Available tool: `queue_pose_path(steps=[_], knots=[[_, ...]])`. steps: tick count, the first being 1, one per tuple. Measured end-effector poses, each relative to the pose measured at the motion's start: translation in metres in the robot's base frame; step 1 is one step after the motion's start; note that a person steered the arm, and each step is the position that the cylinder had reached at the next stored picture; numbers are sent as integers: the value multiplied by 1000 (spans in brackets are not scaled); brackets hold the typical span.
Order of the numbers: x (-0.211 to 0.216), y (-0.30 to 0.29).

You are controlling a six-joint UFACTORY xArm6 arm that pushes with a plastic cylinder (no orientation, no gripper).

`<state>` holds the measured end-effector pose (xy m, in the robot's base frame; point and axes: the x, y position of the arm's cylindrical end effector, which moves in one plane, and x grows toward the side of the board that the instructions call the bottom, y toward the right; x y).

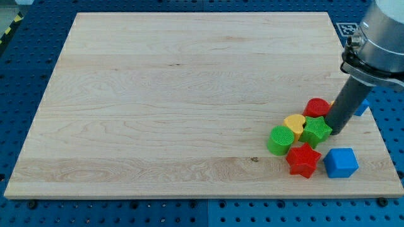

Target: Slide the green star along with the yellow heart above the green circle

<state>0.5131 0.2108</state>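
Looking near the board's (pixel 189 94) bottom right corner, you saw a blue cube (pixel 341 162) and a red star (pixel 303 159). Just behind sat the green circle (pixel 279 140), touching the yellow heart (pixel 294 123). Your tip (pixel 332 133) had no jaws; it pressed the green star's right side. Farther back sat a red block (pixel 317 108).

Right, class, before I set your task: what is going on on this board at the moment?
A robot arm's rod has my tip against the view's right side of the green star. The star touches the yellow heart, and the green circle sits just below-left of the heart. A red star, blue cube and red block crowd around.
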Motion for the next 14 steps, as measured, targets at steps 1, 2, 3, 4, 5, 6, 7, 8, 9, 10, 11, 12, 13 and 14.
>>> queue_pose_path(steps=[1,2,3,4,5,6,7,8,9,10,11,12,13,14], knots=[[6,11],[20,25],[26,25],[26,12],[31,3],[36,-1],[35,-17],[23,-40],[15,-53],[17,-34],[16,-5],[-2,-1],[-11,-22],[-12,-47]])
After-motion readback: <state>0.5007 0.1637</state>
